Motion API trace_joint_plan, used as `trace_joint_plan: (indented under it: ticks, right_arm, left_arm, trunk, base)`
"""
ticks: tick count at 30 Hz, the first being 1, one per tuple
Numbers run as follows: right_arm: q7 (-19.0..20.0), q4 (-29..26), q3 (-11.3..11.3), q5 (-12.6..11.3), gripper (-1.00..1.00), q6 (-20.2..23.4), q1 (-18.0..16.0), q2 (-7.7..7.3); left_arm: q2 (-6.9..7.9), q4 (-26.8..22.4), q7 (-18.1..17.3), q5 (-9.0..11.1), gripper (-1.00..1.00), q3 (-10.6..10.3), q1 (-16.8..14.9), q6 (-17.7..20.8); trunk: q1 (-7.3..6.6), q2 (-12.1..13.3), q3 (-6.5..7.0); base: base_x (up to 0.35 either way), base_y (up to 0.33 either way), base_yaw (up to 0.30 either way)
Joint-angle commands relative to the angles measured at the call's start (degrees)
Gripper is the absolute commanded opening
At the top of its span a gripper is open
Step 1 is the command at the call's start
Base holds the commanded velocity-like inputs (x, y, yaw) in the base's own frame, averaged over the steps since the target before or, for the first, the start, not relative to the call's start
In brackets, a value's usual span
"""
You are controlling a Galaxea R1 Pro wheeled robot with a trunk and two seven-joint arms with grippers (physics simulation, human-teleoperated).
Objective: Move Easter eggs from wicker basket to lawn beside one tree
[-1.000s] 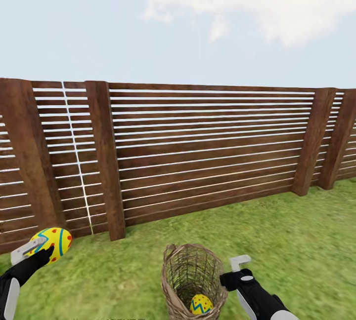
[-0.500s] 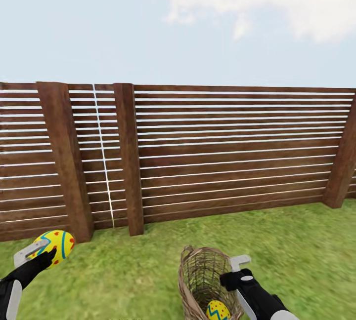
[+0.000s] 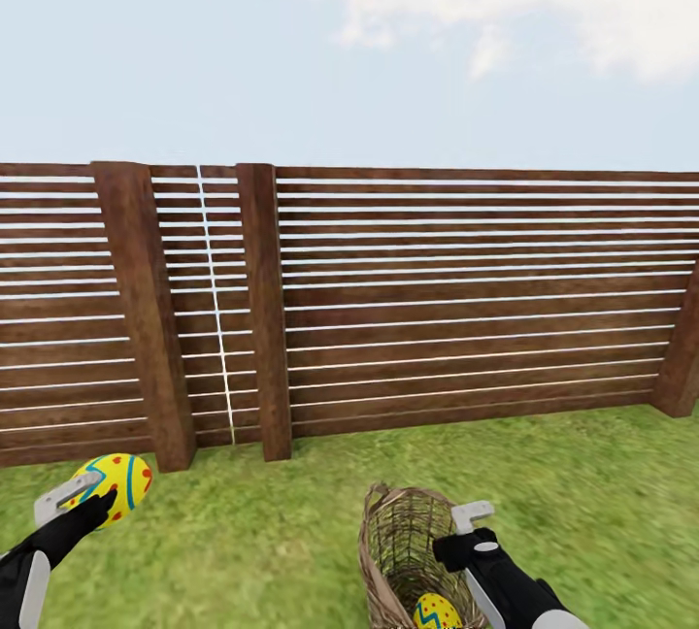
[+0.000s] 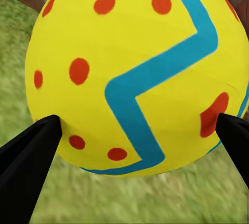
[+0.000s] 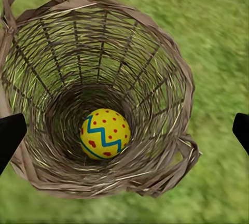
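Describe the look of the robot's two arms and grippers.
Both arms are black at the wrist with white shell panels further back. The left gripper and right gripper carry pale grey, flat, angular fingers; in the wrist views the fingertips appear as plain black wedges. No cables or markings are visible.

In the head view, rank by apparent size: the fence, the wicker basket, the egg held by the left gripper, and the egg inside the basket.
1. fence
2. wicker basket, partly cut off
3. held egg in the left gripper
4. egg in the basket, looks smaller, partly hidden and cut off
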Motion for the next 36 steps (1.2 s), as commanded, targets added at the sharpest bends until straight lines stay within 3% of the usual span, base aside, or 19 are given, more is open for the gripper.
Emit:
trace_joint_plan:
  ticks: [1, 13, 18, 27, 36]
  right_arm:
    - [-0.3, -0.1, 0.3, 0.4, 1.0, 0.5, 0.0, 0.0]
    - [-0.3, 0.0, 0.3, 0.5, 1.0, 0.4, 0.0, 0.01]
    - [-0.4, 0.0, 0.3, 0.5, 1.0, 0.4, 0.0, 0.04]
    - [-0.3, 0.0, 0.3, 0.5, 1.0, 0.4, 0.0, 0.02]
    - [-0.3, 0.0, 0.2, 0.4, 1.0, 0.4, 0.0, -0.06]
  left_arm:
    - [-0.04, -0.1, -0.4, 0.1, -1.0, 0.2, -0.1, 0.4]
    - [-0.4, 0.0, -0.4, 0.1, -1.0, 0.2, -0.1, 0.3]
    - [-0.4, 1.7, -0.4, 0.1, -1.0, 0.2, -0.1, 0.3]
    - [-0.4, 1.8, -0.4, 0.2, -1.0, 0.2, 0.0, 0.3]
    - [-0.4, 1.8, -0.4, 0.2, -1.0, 0.2, 0.0, 0.3]
  trunk:
    - [0.22, -0.5, -0.25]
    - [2.86, -5.3, -2.41]
    - [3.96, -7.3, -3.24]
    - [3.96, -7.3, -3.05]
    - [3.96, -7.3, -3.04]
  base:
    - [0.0, 0.0, 0.0]
    - [0.0, 0.0, 0.003]
    - [0.0, 0.0, 0.192]
    - [0.0, 0.0, 0.262]
    - [0.0, 0.0, 0.025]
